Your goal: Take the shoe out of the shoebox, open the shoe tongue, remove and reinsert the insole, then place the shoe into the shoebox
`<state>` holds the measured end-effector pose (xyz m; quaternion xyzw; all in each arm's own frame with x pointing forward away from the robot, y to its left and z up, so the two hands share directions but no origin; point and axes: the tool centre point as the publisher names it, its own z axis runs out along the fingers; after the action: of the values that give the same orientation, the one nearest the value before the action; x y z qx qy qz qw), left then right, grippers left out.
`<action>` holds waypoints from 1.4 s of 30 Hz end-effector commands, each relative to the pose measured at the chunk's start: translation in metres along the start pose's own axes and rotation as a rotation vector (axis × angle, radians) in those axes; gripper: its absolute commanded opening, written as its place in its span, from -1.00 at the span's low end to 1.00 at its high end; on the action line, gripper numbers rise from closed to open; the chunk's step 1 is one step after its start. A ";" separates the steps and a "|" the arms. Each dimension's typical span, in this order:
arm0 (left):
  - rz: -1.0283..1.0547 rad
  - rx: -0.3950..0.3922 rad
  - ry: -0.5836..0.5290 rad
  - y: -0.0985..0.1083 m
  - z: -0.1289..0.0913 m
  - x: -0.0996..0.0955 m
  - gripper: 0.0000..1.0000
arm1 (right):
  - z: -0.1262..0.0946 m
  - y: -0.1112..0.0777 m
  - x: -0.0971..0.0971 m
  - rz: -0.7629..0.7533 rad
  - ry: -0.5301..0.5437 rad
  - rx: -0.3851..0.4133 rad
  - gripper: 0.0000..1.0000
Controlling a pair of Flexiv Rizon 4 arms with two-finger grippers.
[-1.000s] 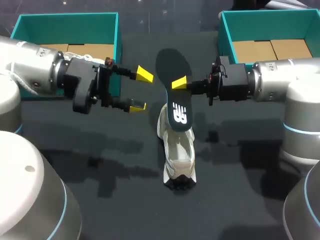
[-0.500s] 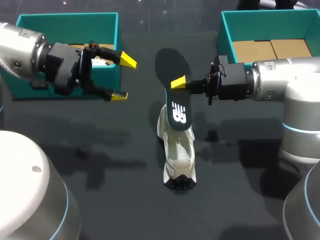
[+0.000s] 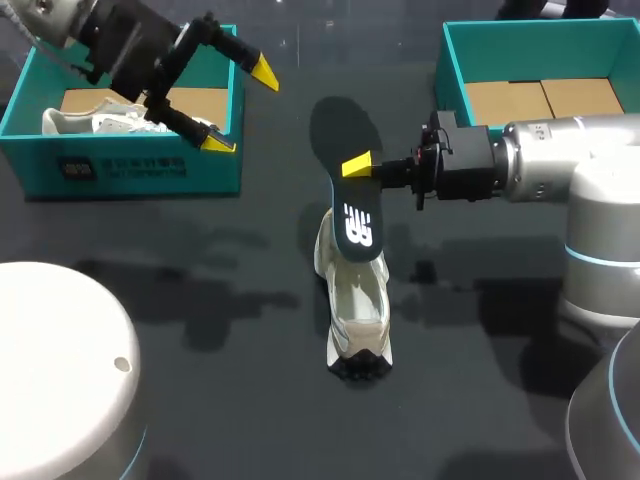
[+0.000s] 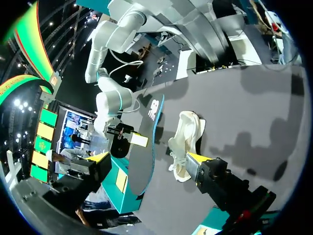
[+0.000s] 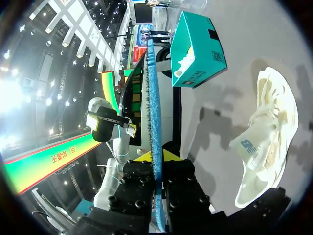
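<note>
- Left shoebox point(image 3: 130, 168), ten o'clock: a second shoe point(image 3: 85, 122) lies inside; left end effector point(image 3: 241, 108) hangs spread at its rim.
- Right shoebox point(image 3: 455, 70), two o'clock: holds cardboard point(image 3: 540, 100).
- Right end effector point(image 3: 355, 168) pinches the insole point(image 3: 345, 140) above the cream shoe point(image 3: 355, 310) mid-surface.

Bare bench point(image 3: 200, 300) lies open from 3 through 6 to 9 o'clock of the central shoe point(image 3: 352, 305). At its 12 o'clock end the insole point(image 3: 342, 125) is held flat, pinched in the right gripper point(image 3: 352, 168), whose arm bars 3 o'clock. At 10 o'clock the left gripper point(image 3: 240, 108), fingers spread, hangs over the left shoebox point(image 3: 130, 170), which holds a second shoe point(image 3: 85, 122). The right shoebox point(image 3: 450, 75) stands at 2 o'clock.
</note>
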<state>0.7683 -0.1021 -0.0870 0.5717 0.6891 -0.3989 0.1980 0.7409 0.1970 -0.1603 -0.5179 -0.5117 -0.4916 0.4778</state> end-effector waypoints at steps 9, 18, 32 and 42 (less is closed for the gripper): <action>-0.090 -0.032 0.399 0.008 0.004 -0.066 1.00 | 0.002 0.000 0.000 0.001 -0.002 -0.001 -1.00; -0.187 -0.076 0.598 0.017 0.025 -0.086 1.00 | 0.002 0.000 0.000 0.001 -0.002 -0.001 -1.00; -0.103 -0.021 0.820 0.036 0.061 -0.103 1.00 | 0.002 0.000 0.000 0.001 -0.002 -0.001 -1.00; -0.006 -0.040 0.943 0.037 0.068 -0.110 1.00 | 0.002 0.000 0.000 0.001 -0.002 -0.001 -1.00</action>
<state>0.8204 -0.2182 -0.0621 0.6659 0.7238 -0.1782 -0.0308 0.7409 0.1970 -0.1603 -0.5179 -0.5117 -0.4916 0.4778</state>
